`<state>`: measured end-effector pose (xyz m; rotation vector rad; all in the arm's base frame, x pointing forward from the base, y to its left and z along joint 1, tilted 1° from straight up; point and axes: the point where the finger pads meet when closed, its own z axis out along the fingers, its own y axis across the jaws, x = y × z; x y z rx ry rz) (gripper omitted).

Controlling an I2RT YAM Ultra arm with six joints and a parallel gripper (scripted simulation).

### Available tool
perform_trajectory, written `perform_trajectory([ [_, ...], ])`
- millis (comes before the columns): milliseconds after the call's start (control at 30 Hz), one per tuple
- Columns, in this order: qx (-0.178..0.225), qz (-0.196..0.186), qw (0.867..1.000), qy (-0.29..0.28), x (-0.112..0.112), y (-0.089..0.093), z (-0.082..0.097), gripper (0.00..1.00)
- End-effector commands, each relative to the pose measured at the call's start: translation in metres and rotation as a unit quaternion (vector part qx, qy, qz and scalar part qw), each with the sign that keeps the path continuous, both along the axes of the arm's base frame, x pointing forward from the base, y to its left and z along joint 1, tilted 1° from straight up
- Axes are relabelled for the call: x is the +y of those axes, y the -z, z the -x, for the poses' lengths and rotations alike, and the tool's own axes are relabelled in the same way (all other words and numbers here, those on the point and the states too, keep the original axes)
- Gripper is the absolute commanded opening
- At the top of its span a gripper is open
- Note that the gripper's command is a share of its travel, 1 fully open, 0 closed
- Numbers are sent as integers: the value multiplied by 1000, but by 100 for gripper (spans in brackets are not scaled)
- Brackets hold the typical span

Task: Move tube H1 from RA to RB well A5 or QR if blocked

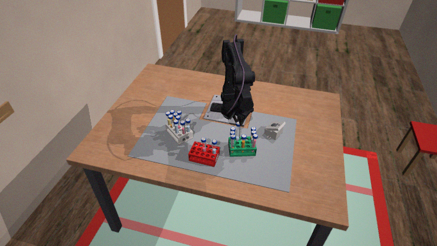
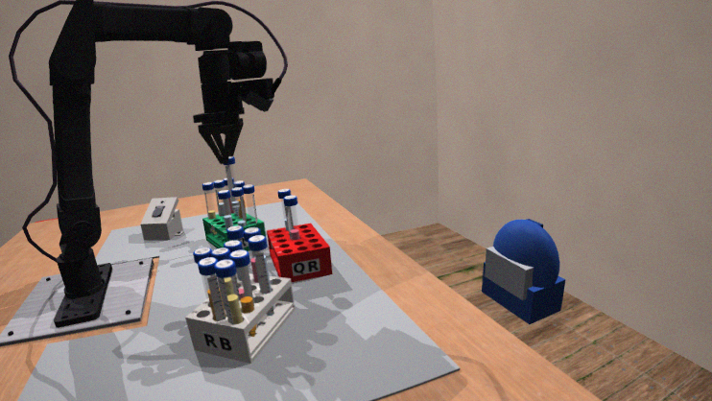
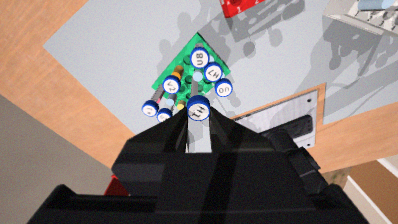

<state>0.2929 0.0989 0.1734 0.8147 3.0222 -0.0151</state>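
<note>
My gripper (image 1: 239, 122) (image 2: 225, 161) (image 3: 198, 111) is shut on the blue-capped tube H1 (image 1: 237, 124) (image 2: 229, 160) (image 3: 199, 107), near its cap. H1 hangs about upright above the green rack RA (image 1: 242, 153) (image 3: 192, 45), its cap higher than those of the other tubes there. Its lower end is partly hidden among them. Tubes U8 (image 3: 199, 57), H7 (image 3: 214, 72) and V2 (image 3: 172, 84) stand in RA. The white rack RB (image 1: 175, 136) (image 2: 199, 324) holds several tubes, with some open wells. Whether a flat piece lies in well A5 cannot be seen.
The red rack QR (image 1: 195, 159) (image 2: 322, 259) stands between RA and RB, farther from the base, with two tubes and several open wells. The pale DONE box (image 1: 272, 133) (image 2: 156, 230) stands on RA's other side. Tall tubes crowd RB.
</note>
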Motion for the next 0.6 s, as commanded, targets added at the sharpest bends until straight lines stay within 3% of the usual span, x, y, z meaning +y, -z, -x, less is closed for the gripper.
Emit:
perform_trajectory([
  [0, 2, 5, 1000, -3, 2, -7, 2, 0],
  [233, -12, 0, 1000, -2, 2, -22, 6, 0],
  [300, 8, 7, 1000, -2, -1, -11, 16, 0],
  [533, 9, 7, 1000, -2, -3, -11, 24, 0],
  [567, -11, 0, 1000, -3, 0, -22, 17, 0],
])
